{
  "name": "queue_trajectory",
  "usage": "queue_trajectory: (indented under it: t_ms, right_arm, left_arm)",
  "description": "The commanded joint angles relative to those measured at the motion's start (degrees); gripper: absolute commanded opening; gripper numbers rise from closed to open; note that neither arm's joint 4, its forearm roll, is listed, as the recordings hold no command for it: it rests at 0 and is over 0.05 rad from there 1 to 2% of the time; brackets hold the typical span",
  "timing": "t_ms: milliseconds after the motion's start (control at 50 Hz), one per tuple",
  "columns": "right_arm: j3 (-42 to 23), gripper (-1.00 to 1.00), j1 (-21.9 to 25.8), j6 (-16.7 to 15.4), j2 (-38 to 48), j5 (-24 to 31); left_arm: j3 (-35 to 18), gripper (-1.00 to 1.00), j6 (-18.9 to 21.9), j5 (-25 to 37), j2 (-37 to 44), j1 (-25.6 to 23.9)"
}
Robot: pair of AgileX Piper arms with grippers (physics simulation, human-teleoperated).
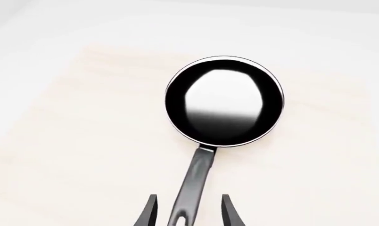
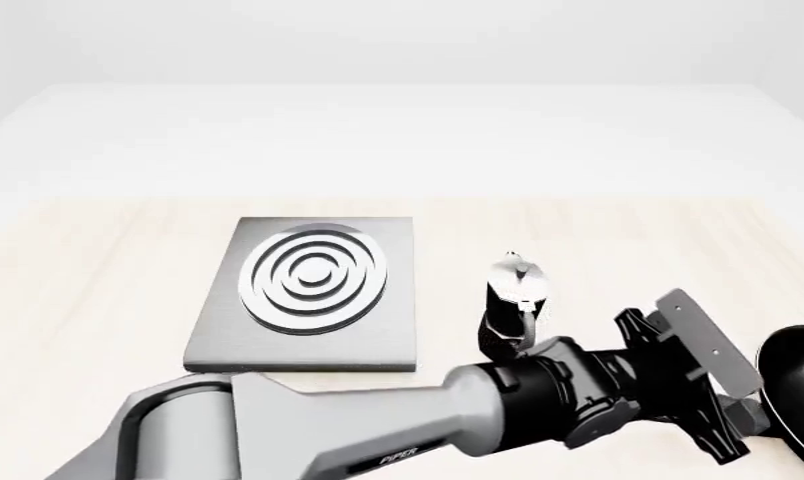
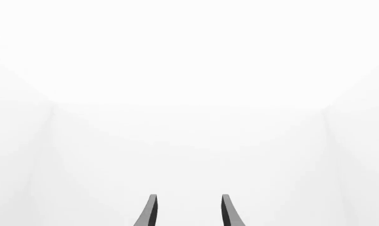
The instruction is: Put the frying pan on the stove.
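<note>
The frying pan (image 1: 224, 101) is round and black with a glossy inside. Its long black handle (image 1: 194, 181) runs back between my left gripper's fingers. My left gripper (image 1: 189, 212) is open, with one finger on each side of the handle's end and a gap on both sides. In the front view the left arm reaches across to the far right, where the left gripper (image 2: 738, 428) sits beside the pan (image 2: 800, 385), which is cut off by the picture's edge. The stove (image 2: 309, 290), a grey plate with silver rings, lies left of centre. My right gripper (image 3: 188, 212) is open and empty, facing plain white.
A small black-and-silver moka pot (image 2: 514, 300) stands between the stove and the pan, just beyond my left forearm (image 2: 416, 430). The pale wooden table (image 2: 82, 280) extends left of the stove. The right arm does not show in the front view.
</note>
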Motion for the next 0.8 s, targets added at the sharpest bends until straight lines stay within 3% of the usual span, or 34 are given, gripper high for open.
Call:
queue_trajectory:
  t_ms: [20, 800]
  right_arm:
    - [-0.06, 1.00, 0.25, 0.00, 0.00, -0.05]
    - [-0.51, 1.00, 1.35, -0.16, 0.00, -0.40]
  left_arm:
    - [-3.57, 1.00, 0.46, 2.49, 2.44, -0.22]
    - [-13.51, 1.00, 1.40, 11.10, 9.70, 0.15]
